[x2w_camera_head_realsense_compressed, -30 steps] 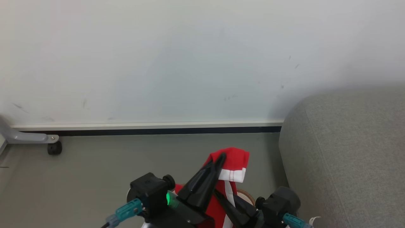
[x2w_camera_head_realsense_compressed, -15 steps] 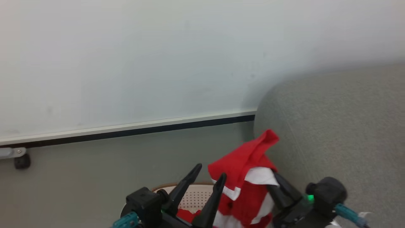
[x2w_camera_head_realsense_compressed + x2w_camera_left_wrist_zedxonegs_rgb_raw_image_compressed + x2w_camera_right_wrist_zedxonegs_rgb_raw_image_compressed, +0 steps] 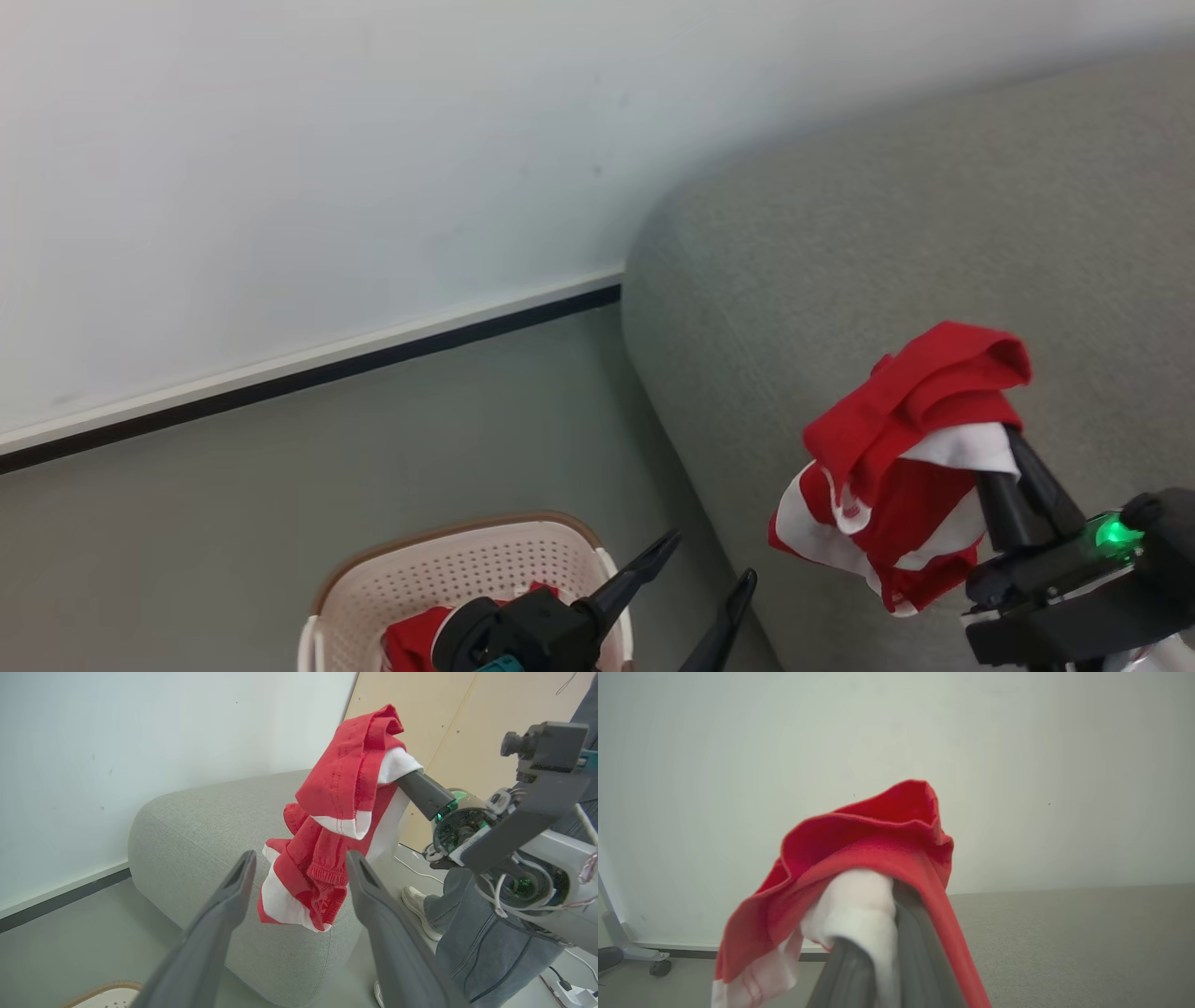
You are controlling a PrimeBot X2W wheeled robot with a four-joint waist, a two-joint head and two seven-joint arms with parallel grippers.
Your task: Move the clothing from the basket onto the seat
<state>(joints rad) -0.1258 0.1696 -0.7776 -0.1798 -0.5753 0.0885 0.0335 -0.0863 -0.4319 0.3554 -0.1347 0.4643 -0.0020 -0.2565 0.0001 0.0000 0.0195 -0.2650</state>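
A red garment with white stripes, part of the clothing (image 3: 896, 467), hangs in the air from my right gripper (image 3: 1004, 448), which is shut on its white cuff over the grey seat (image 3: 887, 233). Its fingertips are buried in the fabric. In the left wrist view the same clothing (image 3: 345, 779) dangles beyond my left gripper (image 3: 301, 858), whose fingers stand wide apart and hold nothing. My left gripper (image 3: 709, 558) hovers just right of the cream basket (image 3: 448, 569), where more red clothing (image 3: 411, 639) lies. The right wrist view has the clothing (image 3: 878, 844) draped over the right gripper (image 3: 887, 952).
A white wall with a dark skirting strip (image 3: 308, 373) runs behind the grey floor. A person's leg in jeans (image 3: 472, 938) and a pale shoe (image 3: 416, 900) stand beyond the seat's end. A grey wheeled frame leg (image 3: 644, 956) sits by the wall.
The camera has turned right toward the seat. My left gripper has opened and let go of the garment. The right gripper has carried it to the right, over the seat.
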